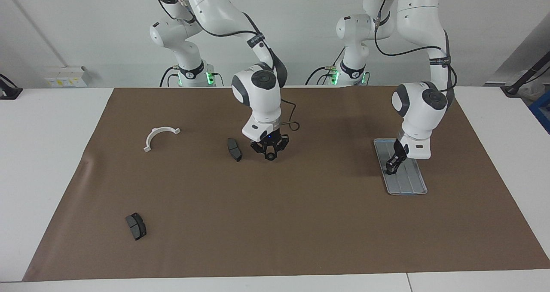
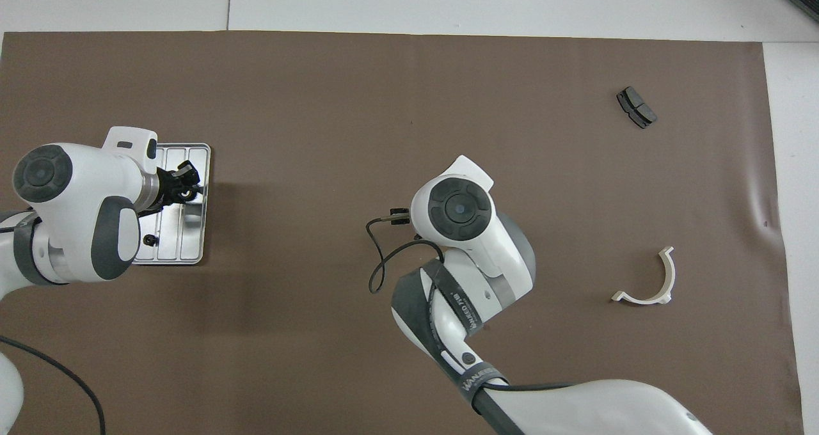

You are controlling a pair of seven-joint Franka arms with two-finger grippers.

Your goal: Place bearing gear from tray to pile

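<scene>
The silver tray (image 1: pixel 409 185) lies on the brown mat toward the left arm's end; it also shows in the overhead view (image 2: pixel 187 243). A small black bearing gear (image 2: pixel 150 238) lies on it. My left gripper (image 1: pixel 392 168) is down over the tray, its tip at the tray's surface (image 2: pixel 185 189). My right gripper (image 1: pixel 270 153) hangs a little above the middle of the mat and is shut on a small black round gear (image 1: pixel 270 157), beside a dark brake pad (image 1: pixel 234 149). In the overhead view the right wrist hides this gripper and the pad.
A white half-ring bracket (image 1: pixel 155 133) lies toward the right arm's end; it also shows in the overhead view (image 2: pixel 669 281). A second brake pad (image 1: pixel 136 226) lies farther from the robots, also seen from overhead (image 2: pixel 636 107). A black cable (image 2: pixel 377 262) loops off the right wrist.
</scene>
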